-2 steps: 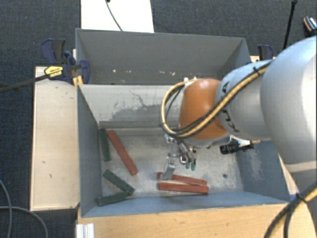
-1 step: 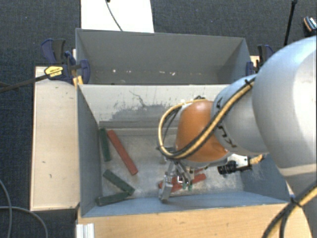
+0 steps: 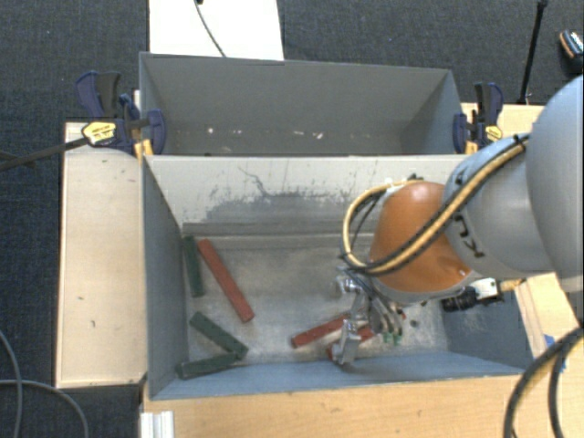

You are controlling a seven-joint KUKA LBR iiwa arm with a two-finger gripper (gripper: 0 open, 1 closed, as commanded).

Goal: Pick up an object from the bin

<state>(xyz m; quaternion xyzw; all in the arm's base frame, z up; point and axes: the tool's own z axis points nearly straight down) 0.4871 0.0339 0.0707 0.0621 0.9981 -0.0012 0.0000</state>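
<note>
The gripper hangs over a red stick by the bin's near wall. Whether its grip is open or closed cannot be told.

Three red bars, three green bars

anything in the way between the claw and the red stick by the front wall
Nothing visible. The claw sits right over the right part of that red stick, with no other thing between them. The other red sticks and the green sticks lie toward the left.
</note>
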